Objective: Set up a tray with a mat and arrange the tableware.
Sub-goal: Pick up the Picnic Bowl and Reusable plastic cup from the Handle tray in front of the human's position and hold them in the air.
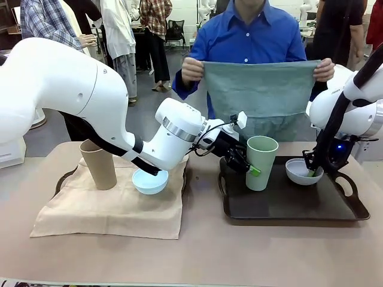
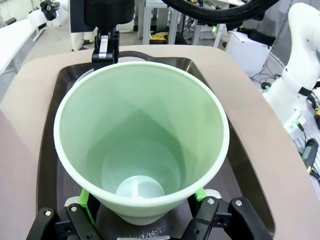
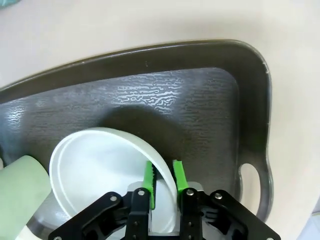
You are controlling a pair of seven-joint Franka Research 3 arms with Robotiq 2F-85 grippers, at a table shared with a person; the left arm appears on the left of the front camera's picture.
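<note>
A big tan table (image 1: 197,257) fills the front. At its far side stands a person in a blue shirt, holding a grey-green cloth (image 1: 260,89) up by its top corners with both hands. On the right side of the table sits a dark tray (image 1: 287,209) with handles. On the left side lies a tan mat (image 1: 114,209), and the ends of a second tray (image 1: 64,179) peek out from under it. The tan cup (image 1: 100,166) stands upright on the tan mat, at its back left. The pale green cup (image 1: 261,161) stands upright on the dark tray, near its left end. The light blue bowl (image 1: 149,181) sits on the tan mat, just to the right of the tan cup. The white bowl (image 1: 302,172) sits on the dark tray, just to the right of the green cup. The left gripper (image 1: 248,167) hugs the pale green cup low down, with a green pad pressed on each side. The right gripper (image 3: 163,177) pinches the rim of the white bowl between its two green pads.
</note>
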